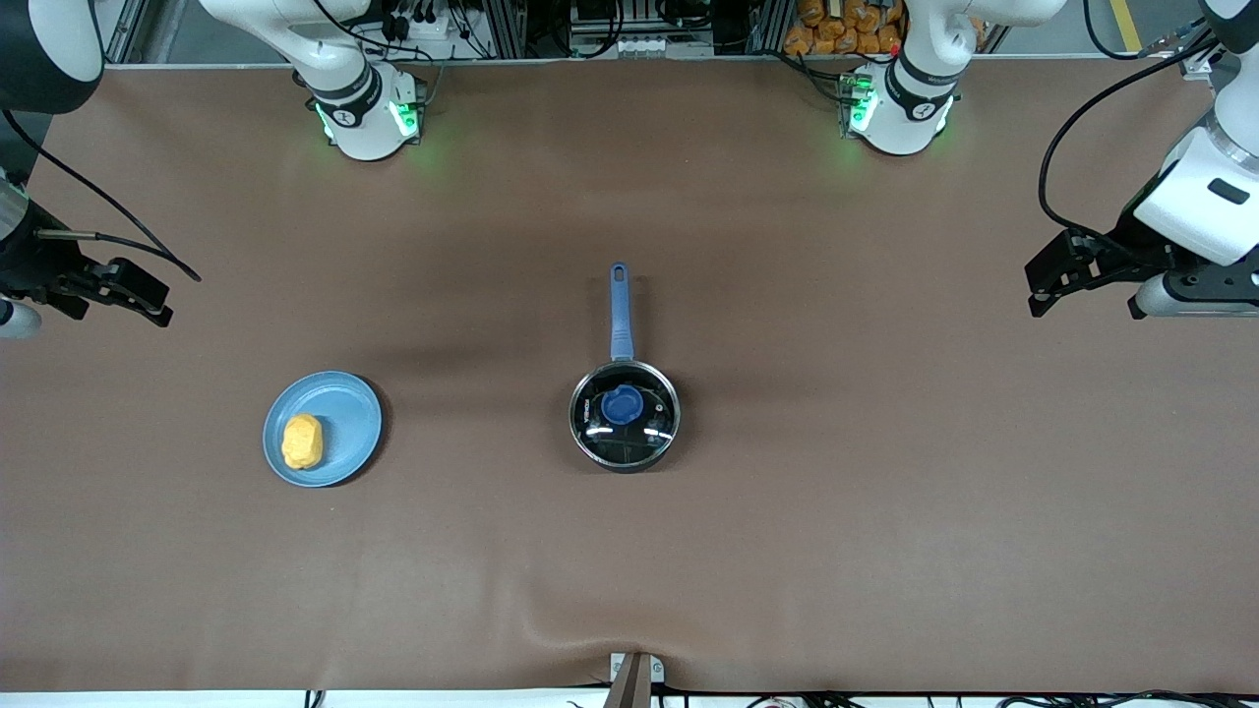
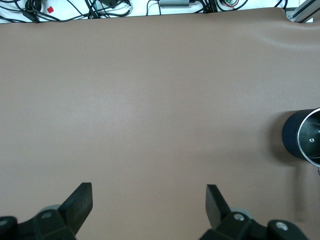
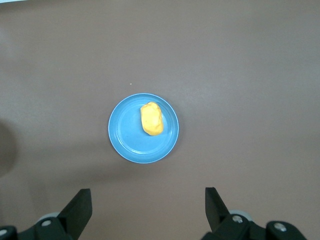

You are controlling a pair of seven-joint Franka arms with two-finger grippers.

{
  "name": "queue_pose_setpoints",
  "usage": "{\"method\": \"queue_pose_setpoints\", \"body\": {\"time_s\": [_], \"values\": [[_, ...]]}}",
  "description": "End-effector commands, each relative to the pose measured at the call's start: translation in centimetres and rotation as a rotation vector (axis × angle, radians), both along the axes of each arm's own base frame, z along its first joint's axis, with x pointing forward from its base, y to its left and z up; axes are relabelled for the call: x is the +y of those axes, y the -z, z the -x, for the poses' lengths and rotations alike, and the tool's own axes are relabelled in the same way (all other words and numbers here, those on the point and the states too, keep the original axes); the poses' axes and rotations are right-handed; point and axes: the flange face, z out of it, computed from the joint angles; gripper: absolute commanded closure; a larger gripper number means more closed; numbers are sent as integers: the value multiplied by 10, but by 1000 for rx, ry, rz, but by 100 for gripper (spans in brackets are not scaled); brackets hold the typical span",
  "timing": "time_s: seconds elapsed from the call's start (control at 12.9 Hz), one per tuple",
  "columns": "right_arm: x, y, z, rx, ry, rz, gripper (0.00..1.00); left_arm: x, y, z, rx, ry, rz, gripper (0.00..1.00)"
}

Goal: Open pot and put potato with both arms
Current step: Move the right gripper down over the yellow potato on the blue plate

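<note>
The black pot (image 1: 625, 413) stands mid-table with its glass lid and blue knob (image 1: 622, 404) on it. Its blue handle (image 1: 621, 313) points toward the robots' bases. The yellow-orange potato (image 1: 302, 442) lies on a light-blue plate (image 1: 344, 413) toward the right arm's end. My right gripper (image 1: 148, 295) is open and empty over bare table at that end; the right wrist view shows the potato (image 3: 151, 119) on the plate (image 3: 125, 137) ahead of the gripper (image 3: 148, 205). My left gripper (image 1: 1038, 288) is open and empty over the left arm's end (image 2: 148, 202). The pot's edge (image 2: 300, 135) shows in that wrist view.
The brown table mat (image 1: 885, 492) covers the whole table. Both arm bases (image 1: 366, 118) (image 1: 900, 113) stand along the edge farthest from the front camera. A small bracket (image 1: 634, 674) sits at the edge nearest that camera. Cables lie off the table's edge (image 2: 75, 7).
</note>
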Motion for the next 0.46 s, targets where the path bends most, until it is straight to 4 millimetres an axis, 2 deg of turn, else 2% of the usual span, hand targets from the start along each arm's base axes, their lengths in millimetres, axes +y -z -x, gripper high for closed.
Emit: {"method": "queue_pose_setpoints", "body": {"time_s": [0.0, 0.15, 0.39], "values": [[0, -1, 5, -2, 13, -13, 0, 0, -3, 9, -3, -20, -13, 0], [2, 3, 5, 2, 10, -13, 0, 1, -3, 8, -1, -14, -14, 0], [10, 25, -4, 10, -5, -11, 0, 0, -4, 8, -4, -12, -13, 0]]}}
